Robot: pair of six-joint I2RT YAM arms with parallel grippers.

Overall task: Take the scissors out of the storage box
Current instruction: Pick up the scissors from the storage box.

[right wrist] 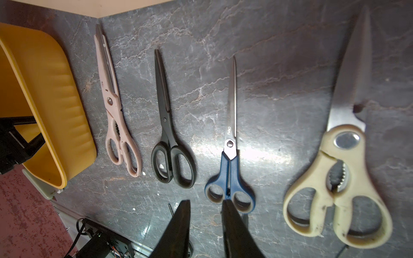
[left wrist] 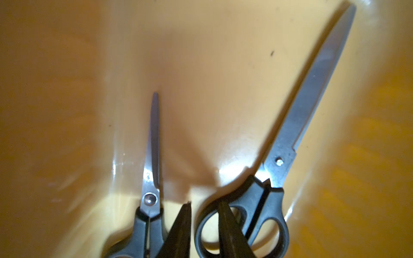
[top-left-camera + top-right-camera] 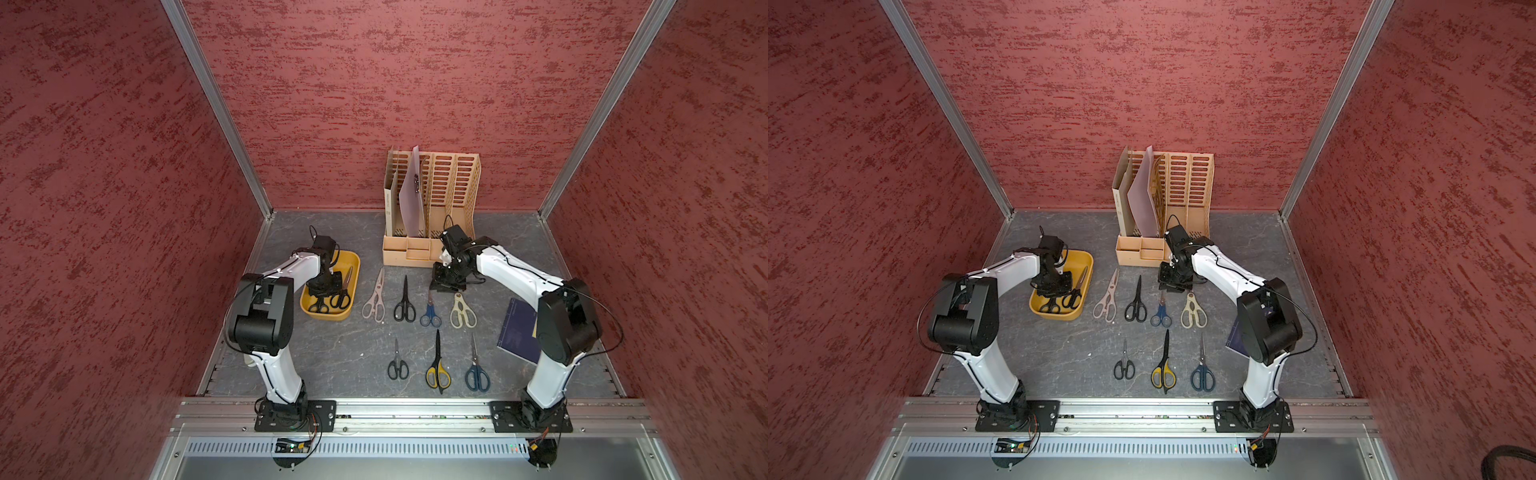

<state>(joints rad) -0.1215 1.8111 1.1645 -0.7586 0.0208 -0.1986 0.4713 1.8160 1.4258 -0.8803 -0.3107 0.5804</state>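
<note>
Storage box (image 3: pixel 332 316) sits left on the desk (image 3: pixel 332 365), small pair (image 3: pixel 319 305) and large pair (image 3: pixel 341 297) side by side in it, left hand (image 2: pixel 206 227) down inside over their handles. Right of the box: back row of four pairs (image 3: pixel 404 303), front row of three pairs (image 3: pixel 438 365) nearer the robot. File organiser (image 3: pixel 449 187) behind the back row, notebook (image 3: pixel 517 332) far right, partly under the right arm.
</note>
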